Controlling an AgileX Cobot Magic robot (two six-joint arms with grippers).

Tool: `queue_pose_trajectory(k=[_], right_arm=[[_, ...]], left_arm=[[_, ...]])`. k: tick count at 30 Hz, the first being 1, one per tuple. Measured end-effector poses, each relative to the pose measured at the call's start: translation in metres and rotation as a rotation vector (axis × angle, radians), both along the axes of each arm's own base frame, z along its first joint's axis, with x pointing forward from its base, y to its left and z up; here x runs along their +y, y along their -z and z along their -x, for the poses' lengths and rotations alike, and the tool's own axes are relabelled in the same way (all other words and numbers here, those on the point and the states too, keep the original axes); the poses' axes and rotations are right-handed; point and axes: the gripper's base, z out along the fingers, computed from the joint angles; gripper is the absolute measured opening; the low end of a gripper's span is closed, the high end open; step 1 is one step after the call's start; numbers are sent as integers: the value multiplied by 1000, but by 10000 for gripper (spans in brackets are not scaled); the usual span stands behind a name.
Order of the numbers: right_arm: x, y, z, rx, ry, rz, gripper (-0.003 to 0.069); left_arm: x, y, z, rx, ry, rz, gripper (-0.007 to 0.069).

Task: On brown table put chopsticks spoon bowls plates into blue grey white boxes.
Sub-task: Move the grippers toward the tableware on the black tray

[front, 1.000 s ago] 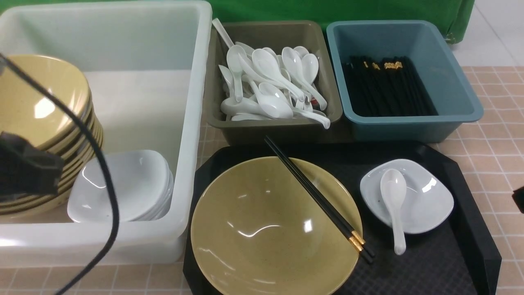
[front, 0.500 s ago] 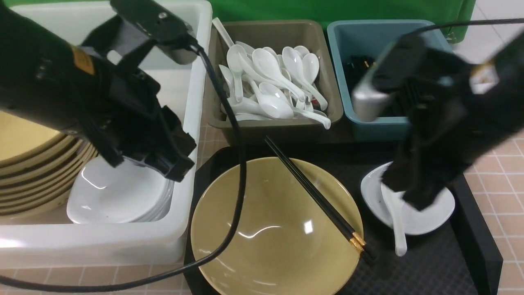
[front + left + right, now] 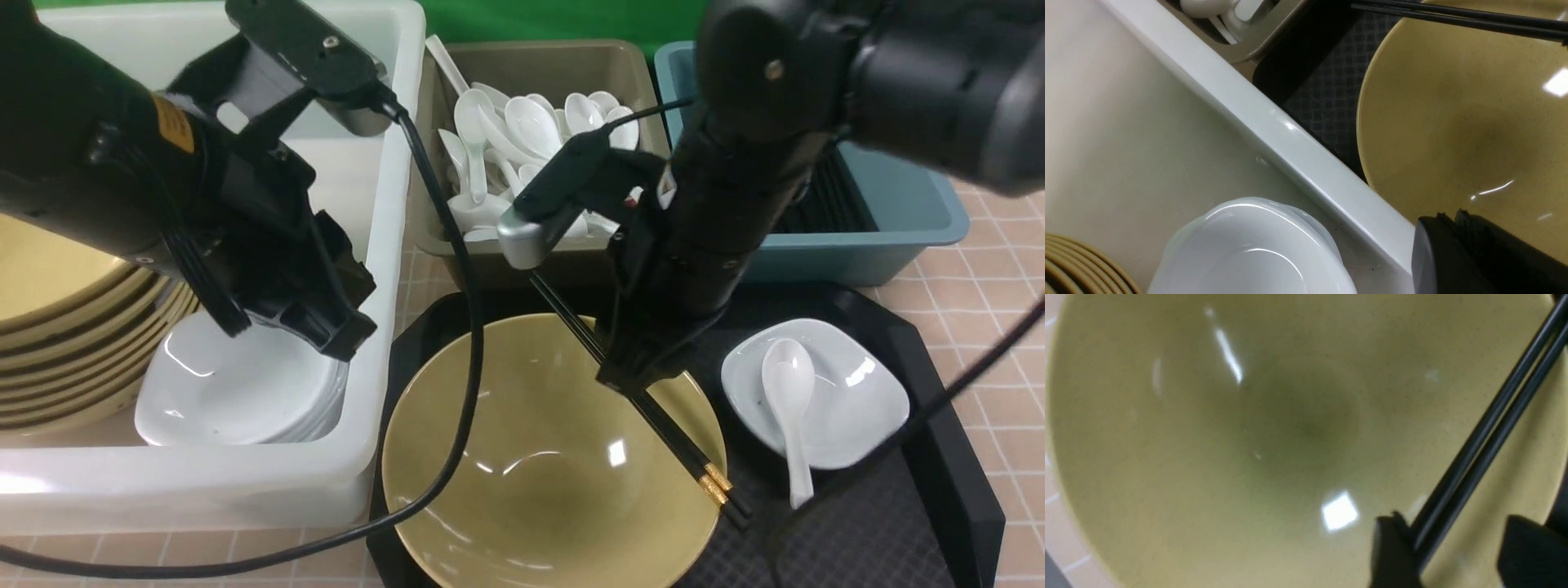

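A yellow bowl (image 3: pixel 547 457) sits on the black tray with a pair of black chopsticks (image 3: pixel 678 445) lying across its right rim. My right gripper (image 3: pixel 633 380) hangs over them, open. In the right wrist view the chopsticks (image 3: pixel 1494 424) run between its fingers, close to one, above the bowl (image 3: pixel 1249 437), and the right gripper (image 3: pixel 1453 539) grips nothing. A white spoon (image 3: pixel 788 400) rests in a white plate (image 3: pixel 857 408) on the tray's right. My left gripper (image 3: pixel 343 327) is shut and empty over the white box's right wall (image 3: pixel 392 204), beside the stacked plates (image 3: pixel 1249 253).
The white box holds stacked yellow bowls (image 3: pixel 73 327) and white plates (image 3: pixel 237 392). Behind the tray (image 3: pixel 939 457) stand the grey box (image 3: pixel 522 261) full of spoons and the blue box (image 3: pixel 898 237) with chopsticks. The left arm's cable (image 3: pixel 465 392) drapes over the bowl's left side.
Both arms have swung into view over the last second. The right arm moved left from above the plate to the chopsticks, and its jaws opened. The left arm has moved right.
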Motion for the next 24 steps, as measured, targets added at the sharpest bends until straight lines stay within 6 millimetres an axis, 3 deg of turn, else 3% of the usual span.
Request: queue_pose_trajectory(k=[2,6,11,14,20,24], right_arm=[[3,7,-5,11,11,14,486],[6,23,-10,43,50,42,545],[9,38,-15,75,77,68,546],[10,42,-16,82,84,75,499],[9,39,-16,71,95,73,174],[7,24,-14,39,97,49,152]], left_arm=[[0,0,0,1,0,0,1],[0,1,-1,3,-1,-1,1],[-1,1,-1,-2,-1,2,1],[-1,7,-1,1,-3,0,1],[1,24,-2,8,-6,-24,1],[0,24,-4,-13,-7,-17,1]])
